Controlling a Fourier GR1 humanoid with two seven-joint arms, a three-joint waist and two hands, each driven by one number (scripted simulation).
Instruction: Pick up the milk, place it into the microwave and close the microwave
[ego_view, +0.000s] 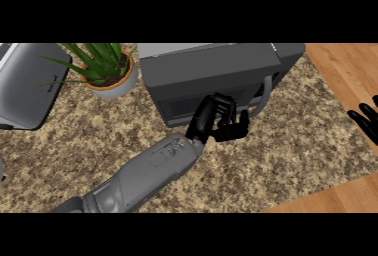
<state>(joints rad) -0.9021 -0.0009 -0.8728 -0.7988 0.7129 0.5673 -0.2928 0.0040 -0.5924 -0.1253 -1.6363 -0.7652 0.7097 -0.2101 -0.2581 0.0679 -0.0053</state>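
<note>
From the lower left a grey forearm is led up to the left hand (219, 121) at centre. Its fingers are curled, nothing is seen held, and it is set against the microwave (221, 67) front. The right hand (365, 120) is rested open at the right edge. No milk is seen — presumably it is inside. If the door is pushed off-centre, the microwave could be shoved back — and left unlatched.

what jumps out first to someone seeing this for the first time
First, the long grey forearm slanting up from the lower left, with its black left hand at the front of the dark grey box-shaped microwave at top centre. Next, the spiky green plant in a pale round pot left of the microwave, on the speckled brown stone counter. The black right hand rests open at the right edge.
</note>
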